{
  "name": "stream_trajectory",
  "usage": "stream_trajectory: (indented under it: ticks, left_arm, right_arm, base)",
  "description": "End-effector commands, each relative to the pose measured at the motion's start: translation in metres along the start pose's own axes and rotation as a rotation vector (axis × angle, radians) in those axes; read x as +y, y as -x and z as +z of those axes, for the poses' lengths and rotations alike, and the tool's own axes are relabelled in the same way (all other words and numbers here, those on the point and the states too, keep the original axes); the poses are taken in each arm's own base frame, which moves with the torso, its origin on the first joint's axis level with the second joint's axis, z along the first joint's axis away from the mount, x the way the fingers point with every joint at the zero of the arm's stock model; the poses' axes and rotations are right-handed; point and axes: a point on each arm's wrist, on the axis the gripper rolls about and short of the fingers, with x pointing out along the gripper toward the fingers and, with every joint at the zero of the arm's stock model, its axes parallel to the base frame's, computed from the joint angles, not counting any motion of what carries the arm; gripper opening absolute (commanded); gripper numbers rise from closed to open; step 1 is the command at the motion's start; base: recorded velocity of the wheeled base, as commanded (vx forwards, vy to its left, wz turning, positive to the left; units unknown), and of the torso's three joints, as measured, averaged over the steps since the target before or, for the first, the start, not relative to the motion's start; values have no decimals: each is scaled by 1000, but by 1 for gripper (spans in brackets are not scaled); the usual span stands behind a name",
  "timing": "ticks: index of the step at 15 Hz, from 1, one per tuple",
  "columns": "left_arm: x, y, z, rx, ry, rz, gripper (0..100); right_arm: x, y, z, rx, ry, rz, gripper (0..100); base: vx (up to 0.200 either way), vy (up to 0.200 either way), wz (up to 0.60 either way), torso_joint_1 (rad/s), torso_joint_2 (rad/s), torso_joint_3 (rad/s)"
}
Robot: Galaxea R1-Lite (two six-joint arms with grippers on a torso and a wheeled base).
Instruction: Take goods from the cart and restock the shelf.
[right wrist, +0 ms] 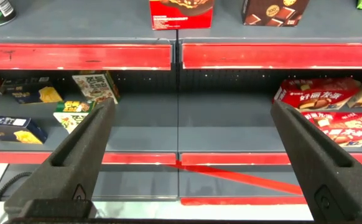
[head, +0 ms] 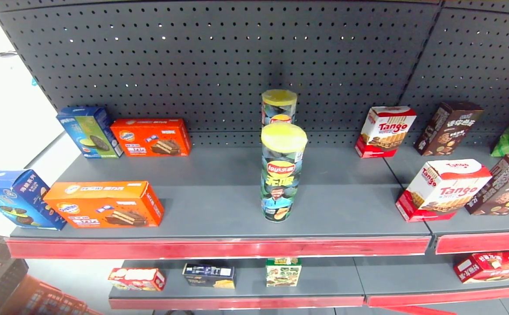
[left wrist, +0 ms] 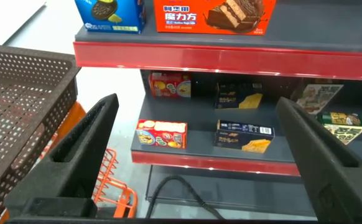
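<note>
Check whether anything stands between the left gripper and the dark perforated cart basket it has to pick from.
Nothing visible does. The open, empty left gripper hangs right beside the dark perforated cart basket, with no object between them. It faces the lower shelf, not the basket, whose inside is hidden.

The grey shelf [head: 219,192] carries snack boxes [head: 106,204] and two chip cans [head: 280,175].

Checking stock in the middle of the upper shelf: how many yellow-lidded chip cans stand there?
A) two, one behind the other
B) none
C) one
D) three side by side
A: the front can stands upright, with the rear can directly behind it.
</note>
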Motion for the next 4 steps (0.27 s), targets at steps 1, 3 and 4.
stream_trajectory:
  ticks: [1, 3, 4]
  left_arm:
    - [0, 0, 0, 0, 0, -1, 100]
    - [0, 0, 0, 0, 0, 0, 100]
    - [0, 0, 0, 0, 0, 0, 100]
  right_arm:
    - [0, 0, 0, 0, 0, 0, 100]
    - [0, 0, 0, 0, 0, 0, 100]
    - [0, 0, 0, 0, 0, 0, 100]
  base:
    - [0, 0, 0, 0, 0, 0]
    - [0, 0, 0, 0, 0, 0]
    - [0, 0, 0, 0, 0, 0]
